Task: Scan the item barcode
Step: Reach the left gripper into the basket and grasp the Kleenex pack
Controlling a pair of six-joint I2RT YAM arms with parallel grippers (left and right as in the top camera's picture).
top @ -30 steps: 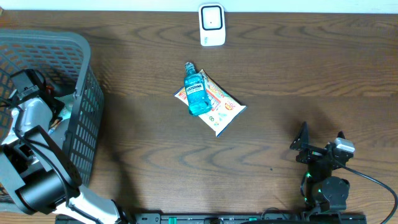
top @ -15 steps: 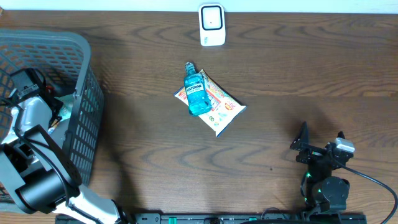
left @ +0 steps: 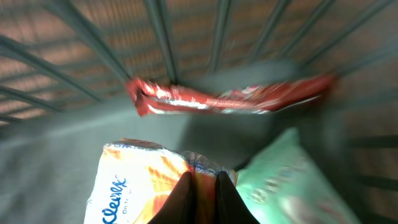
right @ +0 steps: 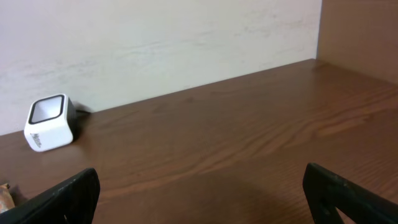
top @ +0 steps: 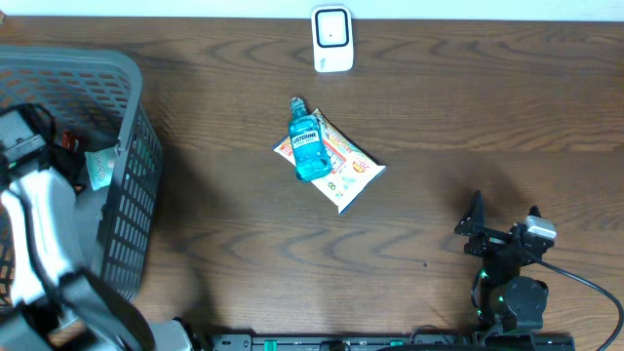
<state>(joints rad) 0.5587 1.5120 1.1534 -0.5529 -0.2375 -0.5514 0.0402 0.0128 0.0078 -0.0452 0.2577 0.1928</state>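
In the left wrist view my left gripper [left: 204,182] is shut on the edge of an orange and white Kleenex tissue pack [left: 140,183], pinching its wrapper between both fingers. This happens inside the grey basket [top: 132,229] at the table's left. No barcode shows on the pack. The white scanner [top: 331,39] stands at the table's far edge, also seen at left in the right wrist view as a white scanner [right: 51,122]. My right gripper [top: 502,229] rests open at the near right with nothing between its fingers.
A red packet [left: 230,99] and a green packet [left: 292,180] lie in the basket beside the tissue pack. A blue mouthwash bottle [top: 309,144] lies on a snack packet [top: 349,168] mid-table. The basket's wire walls [left: 161,37] surround my left gripper.
My left gripper has shut on the tissue pack, and the left arm has shifted inside the basket; the wrist view is blurred by motion. The right arm has not moved.
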